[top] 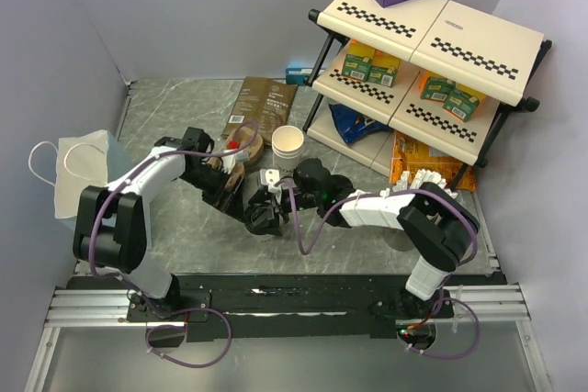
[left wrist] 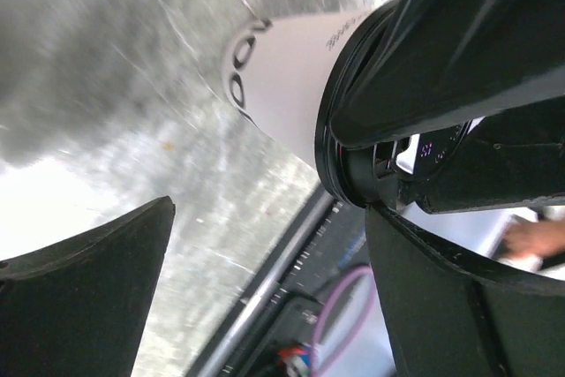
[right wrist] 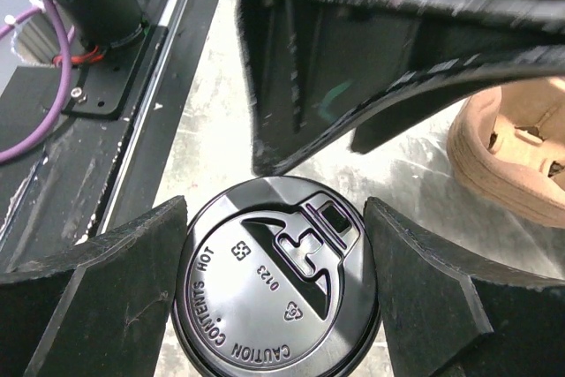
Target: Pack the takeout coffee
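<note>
Black lid: capping the takeout coffee.
Right gripper: clamped on it, pinching the lid.
Left gripper: gaping wide, empty, beside the lid.

We note cup white, black print; lid black, raised lettering. We see shelf cream, black-white checker strips; pouch dark brown, white print; table grey, marbled; cables purple

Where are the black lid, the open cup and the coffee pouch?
black lid (right wrist: 274, 297): right wrist view, centre of its top.
open cup (top: 288, 140): top external view, its tan inside.
coffee pouch (top: 262, 103): top external view, middle of its printed face.
</note>
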